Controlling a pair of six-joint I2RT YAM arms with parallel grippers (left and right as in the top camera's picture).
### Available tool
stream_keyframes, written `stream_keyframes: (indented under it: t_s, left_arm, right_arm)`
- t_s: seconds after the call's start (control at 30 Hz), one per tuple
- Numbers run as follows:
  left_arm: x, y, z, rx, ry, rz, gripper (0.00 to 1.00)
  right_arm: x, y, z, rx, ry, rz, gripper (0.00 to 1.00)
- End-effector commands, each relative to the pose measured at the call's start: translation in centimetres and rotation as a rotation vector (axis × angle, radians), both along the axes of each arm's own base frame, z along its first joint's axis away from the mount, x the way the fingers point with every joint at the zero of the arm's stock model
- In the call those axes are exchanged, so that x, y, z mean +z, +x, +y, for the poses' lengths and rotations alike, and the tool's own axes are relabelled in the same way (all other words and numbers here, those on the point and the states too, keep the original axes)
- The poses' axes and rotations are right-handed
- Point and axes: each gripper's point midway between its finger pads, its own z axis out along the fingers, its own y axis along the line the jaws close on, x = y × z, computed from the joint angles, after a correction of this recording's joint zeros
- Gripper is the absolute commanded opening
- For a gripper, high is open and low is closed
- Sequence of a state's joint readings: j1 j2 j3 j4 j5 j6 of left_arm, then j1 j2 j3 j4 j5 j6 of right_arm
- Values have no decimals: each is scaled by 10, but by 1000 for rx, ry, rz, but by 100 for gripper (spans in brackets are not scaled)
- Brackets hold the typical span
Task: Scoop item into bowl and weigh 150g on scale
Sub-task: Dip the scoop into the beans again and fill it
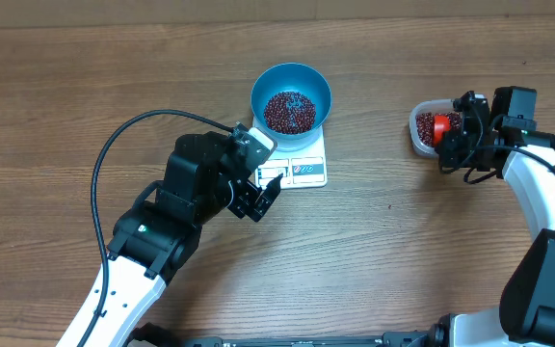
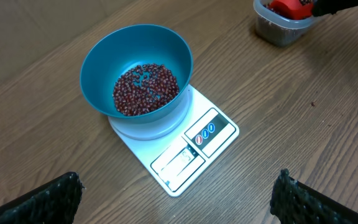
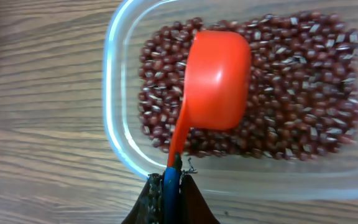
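the right pincer (image 3: pixel 169 186) is clamped on the scoop (image 3: pixel 219 81) handle, its cup on the beans (image 3: pixel 291 93) in the tub (image 3: pixel 114 93), placed to dig. the left pincer (image 1: pixel 261 199) hangs wide apart beside the scale (image 1: pixel 306 172), clear of the bean-filled bowl (image 1: pixel 263 82) on it.

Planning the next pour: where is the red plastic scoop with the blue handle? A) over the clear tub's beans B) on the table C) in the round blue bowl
A: the right gripper, shut on its handle, holds the red scoop over red-brown beans in the clear plastic tub.
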State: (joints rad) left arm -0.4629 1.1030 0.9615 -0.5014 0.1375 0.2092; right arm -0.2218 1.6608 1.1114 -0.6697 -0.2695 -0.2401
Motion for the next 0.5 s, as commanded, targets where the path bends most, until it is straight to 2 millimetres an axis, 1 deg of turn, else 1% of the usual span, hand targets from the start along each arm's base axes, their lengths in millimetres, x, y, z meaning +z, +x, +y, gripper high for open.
stream_keyframes:
  t_s: [0.0, 0.23, 0.47]
  left_arm:
    - [3, 0, 3, 19, -10, -3, 99]
    - [3, 0, 3, 19, -10, -3, 100]
    - [3, 0, 3, 19, -10, -3, 100]
  right_arm:
    - [-3, -2, 16, 35, 114, 12, 4]
    - [5, -2, 16, 32, 225, -19, 4]
    - [10, -2, 6, -3, 279, -37, 4]
